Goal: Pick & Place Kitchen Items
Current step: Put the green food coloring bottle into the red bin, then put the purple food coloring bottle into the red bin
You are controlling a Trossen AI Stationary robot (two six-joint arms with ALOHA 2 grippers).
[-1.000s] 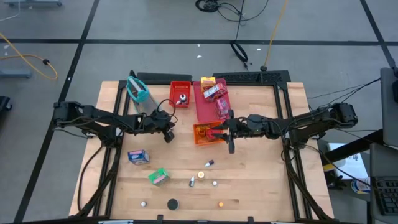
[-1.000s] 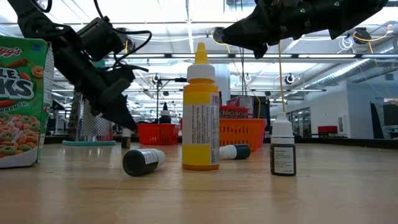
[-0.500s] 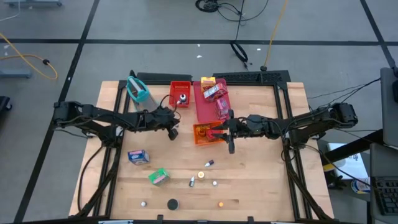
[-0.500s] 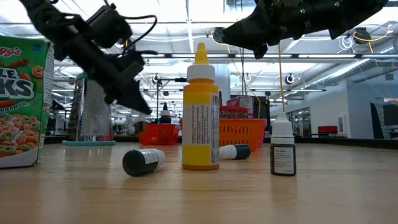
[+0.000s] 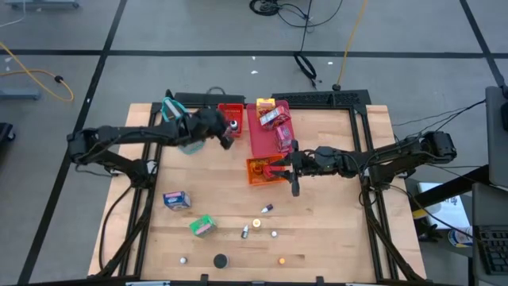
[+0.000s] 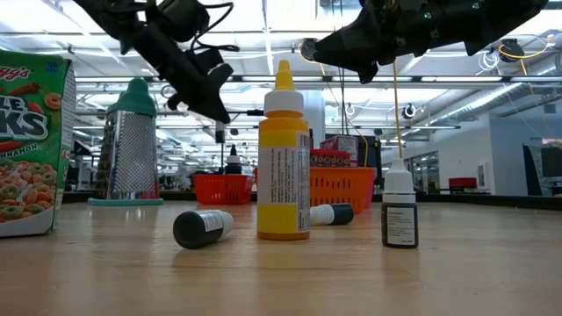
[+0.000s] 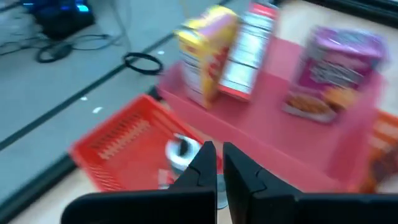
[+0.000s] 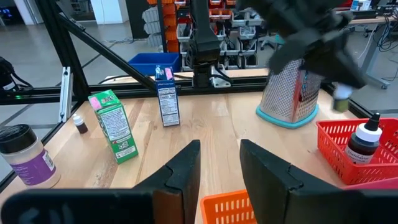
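Note:
My left gripper (image 5: 228, 141) hangs shut over the near edge of the red basket (image 5: 231, 119). A small pale bottle (image 8: 341, 99) shows blurred at its fingertips. Inside the basket stands a dark dropper bottle (image 5: 233, 125). Boxes stand in the pink tray (image 5: 266, 135) beside it. My right gripper (image 5: 295, 171) stays open and level over the orange tray (image 5: 260, 170), with nothing between its fingers (image 8: 186, 168). Loose kitchen items lie on the near table: a blue box (image 5: 176, 199), a green box (image 5: 202, 226), a yellow bottle (image 6: 283, 158) and small bottles (image 5: 267, 208). My left gripper has the small bottle between the tips of its two fingers (image 8: 336, 78). The fingers slant down toward the table's far side. The bottle hangs below them, lifted clear of the table. Blur hides which part of it they are on.
A teal-topped grater (image 5: 176, 119) stands at the far left beside the red basket. Capped containers stand along the near edge, among them a black-capped one (image 5: 220, 260) and an orange-capped one (image 5: 281, 260). A black frame rail (image 5: 317, 98) borders the far edge.
My left gripper has risen from the table's middle left and swung toward the far edge, still moving by the red basket and staying shut. The small bottle that stood under its tips has been lifted clear of the table with it.

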